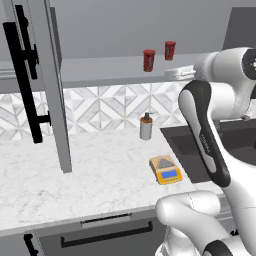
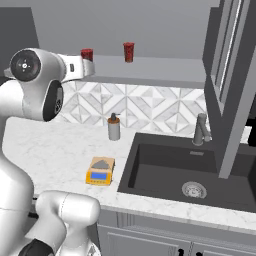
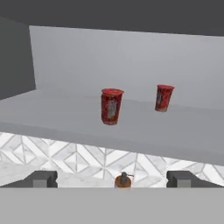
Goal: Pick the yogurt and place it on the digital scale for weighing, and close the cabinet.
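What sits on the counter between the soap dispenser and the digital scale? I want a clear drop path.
Nothing: in the left base view, bare marble counter separates the soap dispenser from the digital scale.

The bench [image 1: 75, 175] looks like white veined marble, smooth. The backsplash [image 1: 110, 107] is patterned tile. The sink [image 2: 165, 170] is matt dark; its faucet [image 2: 200, 129] greyish metal. The cabinet [image 1: 50, 75] doors look matt grey, with black handles [image 1: 22, 75].

The white marble counter [image 1: 75, 170] bears the digital scale [image 1: 165, 170] and a grey soap bottle [image 1: 146, 127].
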